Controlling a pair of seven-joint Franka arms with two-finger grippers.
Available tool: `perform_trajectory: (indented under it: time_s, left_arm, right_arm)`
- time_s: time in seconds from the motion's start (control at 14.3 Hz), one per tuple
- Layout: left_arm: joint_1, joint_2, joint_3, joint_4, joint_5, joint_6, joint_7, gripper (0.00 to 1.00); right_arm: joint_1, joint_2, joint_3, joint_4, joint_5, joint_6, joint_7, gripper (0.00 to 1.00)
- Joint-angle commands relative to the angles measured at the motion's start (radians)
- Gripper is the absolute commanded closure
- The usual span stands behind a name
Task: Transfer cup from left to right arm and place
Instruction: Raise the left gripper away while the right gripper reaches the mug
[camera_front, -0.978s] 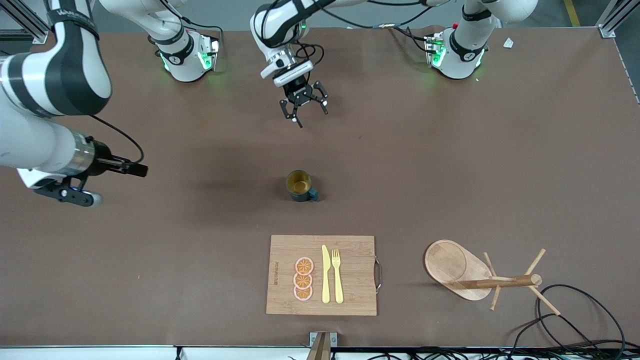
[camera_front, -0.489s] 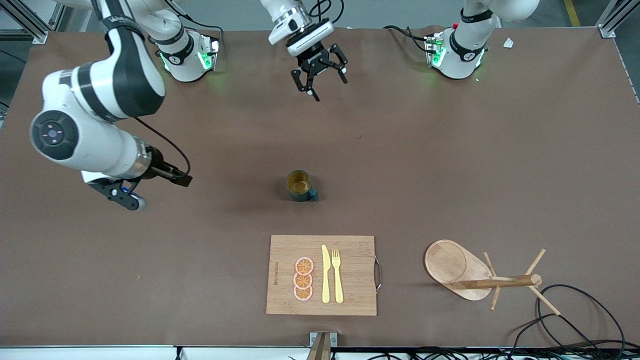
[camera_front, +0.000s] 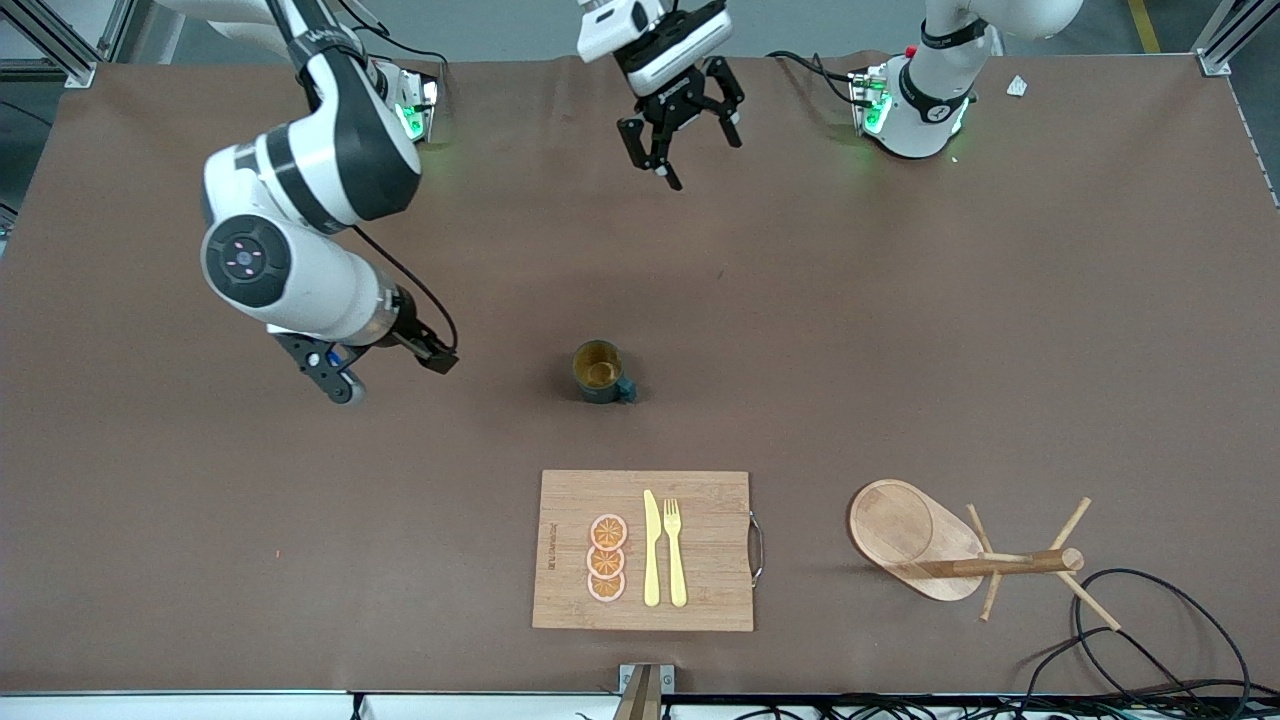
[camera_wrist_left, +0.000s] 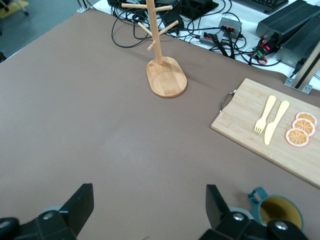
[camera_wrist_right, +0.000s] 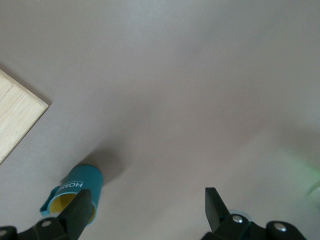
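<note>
**Cup on table, both grippers free**

I see the cup (camera_front: 599, 371) upright mid-table, farther from the camera than the board (camera_front: 700, 500), clear of it. Nothing touches it. Left gripper (camera_front: 682, 126) hangs over bare table near the bases, fingers spread, nothing between them. Right gripper (camera_front: 390, 372) is high, beside the cup toward the right arm's end, well apart from it; fingers released and holding nothing. Rack (camera_front: 960, 555) stands toward the left arm's end.
</note>
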Motion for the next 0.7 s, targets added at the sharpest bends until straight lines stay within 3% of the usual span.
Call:
perform_trajectory:
  time_s: [0.0,0.42,0.63]
  left_arm:
    - [0.088,-0.032,-0.002,0.072,-0.069,0.009,0.108,0.01]
    - [0.294,-0.055,-0.002,0.150,-0.108,0.009,0.239,0.00]
    - [0.399,-0.057,0.000,0.192,-0.152,0.009,0.439,0.00]
  right_arm:
    - [0.048,0.018,-0.009,-0.006,0.023,0.040,0.124,0.00]
    - [0.118,0.052,-0.009,-0.009,0.027,0.106,0.338,0.00]
    - [0.154,0.061,-0.009,-0.023,0.027,0.144,0.451,0.00]
